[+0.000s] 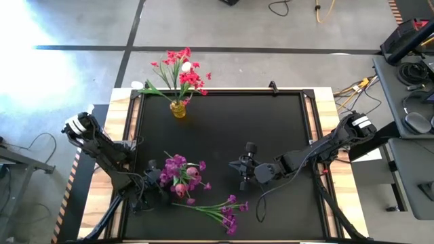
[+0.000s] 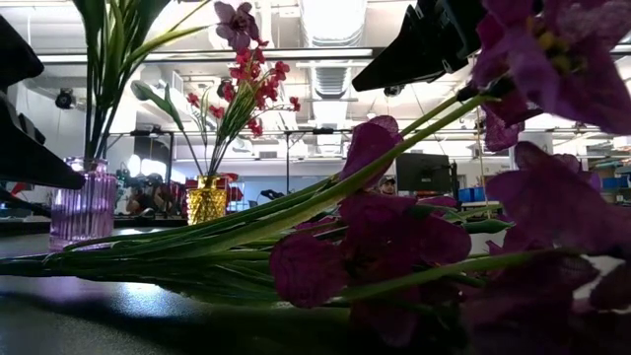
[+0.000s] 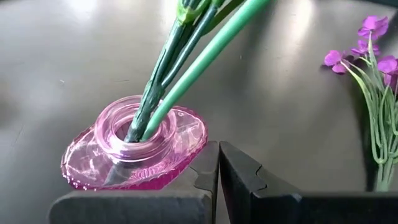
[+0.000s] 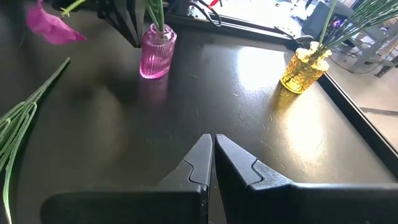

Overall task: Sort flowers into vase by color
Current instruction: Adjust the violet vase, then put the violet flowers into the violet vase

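Note:
A pink glass vase (image 3: 134, 146) stands on the black table at the near left and holds purple flowers (image 1: 180, 173) by their green stems (image 3: 168, 81). My left gripper (image 3: 217, 163) is shut, its tips right beside the vase's rim, and it also shows in the high view (image 1: 154, 177). A yellow vase (image 1: 178, 108) at the far left holds red flowers (image 1: 182, 68) and a white bud (image 1: 186, 67). A loose purple sprig (image 1: 217, 209) lies flat on the table near the front edge. My right gripper (image 1: 243, 166) is shut and empty over the table's middle. My left gripper's shut fingertips (image 3: 211, 155) stand close against the pink vase's outer edge (image 3: 198, 138), coming down at a slant from above. I cannot tell whether they touch it. The vase stands upright on the table.
The table has a raised black frame (image 1: 319, 135) around the black surface. Bare room lies between the two vases and on the table's right half (image 1: 278, 122). The loose sprig fills the foreground of the low view (image 2: 296, 237).

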Action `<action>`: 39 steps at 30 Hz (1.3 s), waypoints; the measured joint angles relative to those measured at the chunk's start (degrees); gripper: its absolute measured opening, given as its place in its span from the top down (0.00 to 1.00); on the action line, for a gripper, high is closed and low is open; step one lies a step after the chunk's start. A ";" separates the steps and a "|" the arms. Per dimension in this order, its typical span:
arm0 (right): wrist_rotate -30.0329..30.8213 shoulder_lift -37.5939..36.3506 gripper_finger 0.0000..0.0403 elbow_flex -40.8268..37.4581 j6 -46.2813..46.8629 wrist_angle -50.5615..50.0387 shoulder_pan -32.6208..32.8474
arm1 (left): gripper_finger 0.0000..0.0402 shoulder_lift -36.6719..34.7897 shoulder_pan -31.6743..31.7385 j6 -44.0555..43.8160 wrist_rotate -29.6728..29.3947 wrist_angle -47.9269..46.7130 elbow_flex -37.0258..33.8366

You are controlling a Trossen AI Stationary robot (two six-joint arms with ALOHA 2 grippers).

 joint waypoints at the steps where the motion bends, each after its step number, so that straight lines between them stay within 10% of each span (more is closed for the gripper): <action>1: 0.00 0.00 0.97 0.00 0.00 0.01 0.00 | 1.00 0.00 0.15 0.22 -0.01 0.14 0.00; 20: 0.00 0.00 0.97 0.02 0.15 -0.07 0.00 | 1.00 -0.13 5.23 7.59 2.77 0.34 0.00; 39: -0.02 0.00 0.97 0.01 0.20 -0.11 0.00 | 1.00 2.93 5.73 34.69 30.51 7.47 13.91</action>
